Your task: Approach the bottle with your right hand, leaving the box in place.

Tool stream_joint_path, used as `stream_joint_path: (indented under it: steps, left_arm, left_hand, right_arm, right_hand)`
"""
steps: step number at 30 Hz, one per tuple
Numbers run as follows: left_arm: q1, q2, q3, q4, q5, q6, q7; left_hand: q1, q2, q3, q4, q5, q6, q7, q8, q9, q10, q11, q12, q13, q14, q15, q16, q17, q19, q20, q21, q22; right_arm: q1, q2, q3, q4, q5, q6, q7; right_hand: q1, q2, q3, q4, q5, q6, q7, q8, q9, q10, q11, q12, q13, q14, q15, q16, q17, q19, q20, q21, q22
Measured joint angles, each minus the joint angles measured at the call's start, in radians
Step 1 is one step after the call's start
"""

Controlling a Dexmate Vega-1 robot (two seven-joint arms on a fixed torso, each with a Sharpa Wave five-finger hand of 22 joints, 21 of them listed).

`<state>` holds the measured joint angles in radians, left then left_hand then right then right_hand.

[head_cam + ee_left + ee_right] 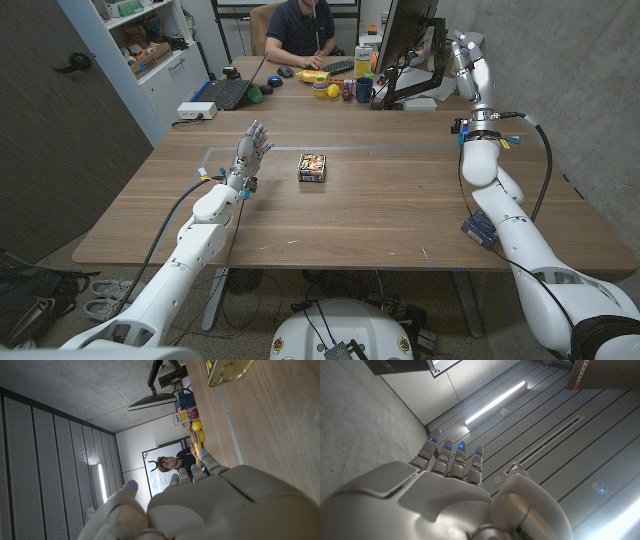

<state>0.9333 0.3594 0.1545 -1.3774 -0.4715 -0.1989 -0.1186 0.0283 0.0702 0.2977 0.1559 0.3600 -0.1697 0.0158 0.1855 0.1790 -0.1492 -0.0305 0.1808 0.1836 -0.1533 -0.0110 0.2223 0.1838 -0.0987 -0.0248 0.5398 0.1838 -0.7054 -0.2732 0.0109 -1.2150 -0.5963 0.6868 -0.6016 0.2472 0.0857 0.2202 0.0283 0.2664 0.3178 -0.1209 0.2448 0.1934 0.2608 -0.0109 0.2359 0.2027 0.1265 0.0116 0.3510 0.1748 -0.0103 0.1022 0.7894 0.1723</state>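
1. Your right hand is raised high above the far right part of the table, forearm upright; in the right wrist view its fingers are straight and slightly apart, holding nothing, pointing at the ceiling rather than at any object
2. The box lies on the table near its middle, with no hand touching it, so that part of the task holds as things stand
3. No bottle is clear on your table. A yellowish container stands on the far desk among clutter near the person, but it is too small for me to tell whether it is your target
4. Your left hand is held up over the table to the left of the box, apart from it, fingers extended and empty
5. By my judgement the approach has barely begun: the right hand is well apart from any candidate, and you have yet to lower and aim it
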Motion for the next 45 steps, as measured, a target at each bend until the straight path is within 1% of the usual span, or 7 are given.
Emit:
stream_joint_path:
  steps: [6,15,20,26,33,39,45]
  left_arm:
    - [0.004,-0.001,-0.003,-0.005,0.002,0.001,0.001]
    - [0.008,-0.001,-0.005,-0.011,0.004,0.002,0.002]
    - [0.010,0.000,-0.007,-0.017,0.006,0.004,0.003]
    - [0.013,0.003,-0.009,-0.024,0.008,0.006,0.007]
    - [0.018,0.005,-0.011,-0.033,0.009,0.008,0.009]
    - [0.021,0.006,-0.013,-0.039,0.010,0.009,0.012]
    - [0.025,0.007,-0.015,-0.046,0.011,0.011,0.016]
  left_hand:
    - [0.000,0.000,-0.004,-0.004,0.000,0.000,0.000,0.000,0.000,0.000,0.000,0.000,0.000,0.000,0.000,0.000,0.000,0.000,0.000,0.000,0.000]
    - [0.000,0.000,-0.004,-0.004,0.000,0.000,0.000,0.000,0.000,0.000,0.000,0.000,0.000,0.000,0.000,0.000,0.000,0.000,0.000,-0.004,0.000]
    - [0.000,0.000,-0.004,-0.004,0.000,0.000,0.000,0.000,0.000,0.000,0.000,0.000,0.000,0.000,0.000,0.000,0.000,0.000,0.000,-0.004,0.000]
    - [0.000,0.000,-0.004,-0.004,0.000,0.000,0.000,0.000,0.000,0.000,0.000,0.000,0.000,0.000,0.000,0.000,0.000,0.000,0.000,-0.008,0.000]
    - [0.000,0.000,-0.008,0.000,0.000,0.000,0.000,0.000,0.000,0.000,0.000,0.000,0.000,0.000,0.000,0.000,0.000,0.000,0.000,-0.008,0.000]
    - [0.004,0.004,-0.011,-0.003,0.000,0.000,0.000,0.000,0.000,0.000,0.000,0.000,0.000,0.000,0.000,0.000,-0.003,0.000,0.000,-0.011,0.000]
    - [0.004,0.004,-0.011,-0.003,0.000,0.000,0.000,0.000,0.000,0.000,0.000,0.000,0.000,0.000,0.000,0.000,-0.003,0.000,0.000,-0.011,0.000]
  right_arm:
    - [-0.002,-0.060,-0.084,-0.094,-0.225,-0.234,-0.217]
    - [0.023,-0.086,-0.169,-0.118,-0.498,-0.558,-0.409]
    - [0.042,-0.023,-0.126,-0.082,-0.660,-0.644,-0.461]
    - [0.069,0.035,-0.086,-0.038,-0.768,-0.727,-0.489]
    - [0.107,0.067,-0.108,0.010,-0.785,-0.893,-0.466]
    - [0.136,0.066,-0.158,0.030,-0.732,-1.047,-0.374]
    - [0.169,0.052,-0.215,0.050,-0.671,-1.181,-0.272]
  right_hand:
    - [0.014,0.004,0.007,-0.007,-0.006,0.040,-0.014,0.000,0.000,0.000,-0.011,0.000,0.000,-0.010,-0.010,-0.015,0.001,-0.020,-0.002,-0.018,0.000]
    - [-0.041,-0.037,-0.039,0.022,-0.031,0.065,-0.036,0.000,0.005,0.007,-0.018,0.000,0.005,-0.018,-0.018,-0.032,0.009,-0.090,0.010,-0.066,0.003]
    - [-0.067,-0.063,-0.070,0.026,-0.043,0.077,-0.049,-0.012,0.002,-0.006,-0.027,-0.024,0.005,-0.059,-0.012,-0.062,0.009,-0.162,0.074,-0.129,0.002]
    - [-0.088,-0.084,-0.104,0.025,-0.059,-0.092,-0.080,-0.066,0.005,-0.179,-0.024,-0.056,0.009,-0.180,0.035,-0.117,0.018,-0.166,0.105,-0.210,0.007]
    - [-0.090,-0.090,-0.132,0.030,-0.071,-0.325,-0.092,-0.068,0.008,-0.417,-0.005,-0.064,0.009,-0.299,0.100,-0.151,0.023,-0.166,0.105,-0.292,0.012]
    - [-0.117,-0.087,-0.146,0.044,-0.075,-0.405,-0.095,-0.068,0.006,-0.434,0.007,-0.064,0.006,-0.298,0.147,-0.159,0.027,-0.166,0.105,-0.340,0.009]
    - [-0.128,-0.086,-0.160,0.047,-0.075,-0.454,-0.096,-0.068,0.007,-0.431,0.046,-0.064,0.003,-0.299,0.184,-0.159,0.025,-0.166,0.105,-0.374,0.010]
